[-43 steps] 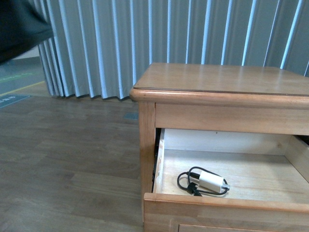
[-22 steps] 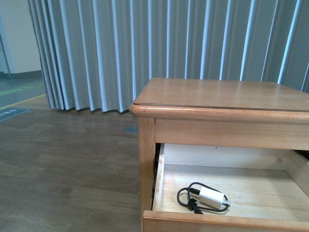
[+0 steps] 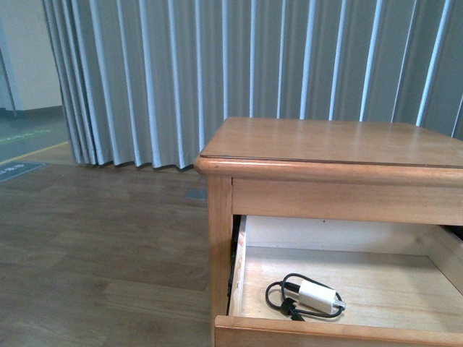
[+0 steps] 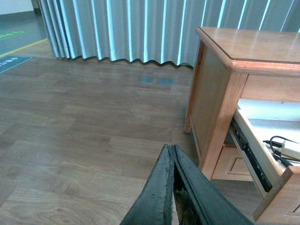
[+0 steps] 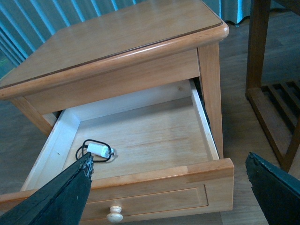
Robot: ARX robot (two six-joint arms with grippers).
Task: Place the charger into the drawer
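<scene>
The charger (image 3: 316, 296), a small white plug block with a black cable looped round it, lies on the pale floor of the pulled-out drawer (image 3: 362, 332), near its front left corner. The right wrist view shows the charger (image 5: 99, 150) inside the drawer (image 5: 154, 187), with the round pale knob (image 5: 114, 215) on the front panel. My right gripper (image 5: 168, 183) hangs open in front of the drawer front, holding nothing. My left gripper (image 4: 170, 151) is shut and empty, out over the floor to the cabinet's left. The charger's (image 4: 290, 150) edge shows there too.
The honey-brown cabinet (image 3: 333, 141) stands on a wood-plank floor (image 3: 94, 260) before grey pleated curtains (image 3: 217, 65). A dark wooden frame (image 5: 272, 93) stands close to the cabinet's right side. A lower drawer front (image 4: 234, 161) sits under the open one.
A dark shape at the front view's top left has left the frame, and the view has shifted so the cabinet sits lower. The charger stays in the drawer.
</scene>
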